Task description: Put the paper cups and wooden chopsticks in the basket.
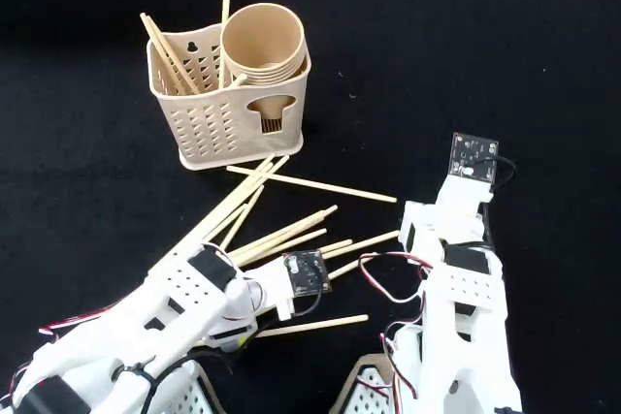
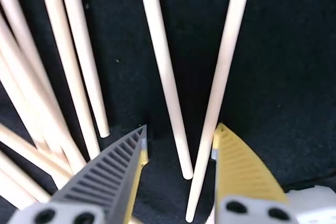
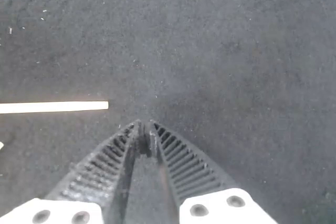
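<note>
Wooden chopsticks [image 1: 281, 235] lie loose in a fan on the black cloth [image 1: 97, 191], between the basket [image 1: 228, 123] and the two arms, most with their long axis running on a slant from the left arm's side up towards the basket. The move, as we judge it, turns on two sticks [image 2: 165, 77] of that fan. Their near ends lie in the gap of the left gripper [image 2: 179, 132], and their length runs straight away from it. One sits about midway and the other close against the yellow finger [image 2: 236, 171]. The jaws stand apart, so they would close across the sticks rather than along them, which we take to suit a pinch. The rest of the fan lies just beside the grey finger [image 2: 110, 177], outside the gap. The left arm is plainly the nearer one. The right gripper [image 3: 144, 124] has its fingers pressed together over bare cloth, with only the blunt end of one stray stick [image 3: 52, 107] near it, lying crosswise to its reach. Farther out, the basket stands upright well apart from both arms. The paper cups [image 1: 264, 41] are stacked in one compartment and a few chopsticks [image 1: 170, 55] lean in the other, so the loose sticks are what we judge is left to do.
</note>
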{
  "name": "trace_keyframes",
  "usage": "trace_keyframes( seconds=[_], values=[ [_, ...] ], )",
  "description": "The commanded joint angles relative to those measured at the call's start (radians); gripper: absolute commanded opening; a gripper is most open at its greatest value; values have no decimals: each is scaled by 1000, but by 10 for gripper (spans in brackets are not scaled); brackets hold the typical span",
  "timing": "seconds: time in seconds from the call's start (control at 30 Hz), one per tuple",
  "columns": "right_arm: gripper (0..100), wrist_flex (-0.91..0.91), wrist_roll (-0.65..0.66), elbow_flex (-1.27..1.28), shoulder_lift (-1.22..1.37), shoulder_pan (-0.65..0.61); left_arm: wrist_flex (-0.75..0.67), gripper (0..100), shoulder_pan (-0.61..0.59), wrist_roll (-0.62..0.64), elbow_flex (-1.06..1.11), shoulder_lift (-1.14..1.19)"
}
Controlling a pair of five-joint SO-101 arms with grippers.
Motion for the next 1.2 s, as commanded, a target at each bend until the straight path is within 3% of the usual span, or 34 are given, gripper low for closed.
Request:
trace_keyframes(
  seconds=[0.0,0.13,0.3,0.67,0.93,1.17],
  values=[
    [15,-21,0,-7,-13,-14,-15,202,22,14,-8,-6],
    [15,-21,0,-7,-13,-14,72,188,24,15,-61,-8],
    [15,-21,0,-7,-13,-14,92,38,24,15,-65,-8],
    [15,-21,0,-7,-13,-14,98,61,25,52,-77,-8],
    [15,-21,0,-5,-13,-14,-28,67,24,54,-10,2],
    [15,-21,0,-5,-13,-14,-34,159,24,57,-13,2]
  ],
)
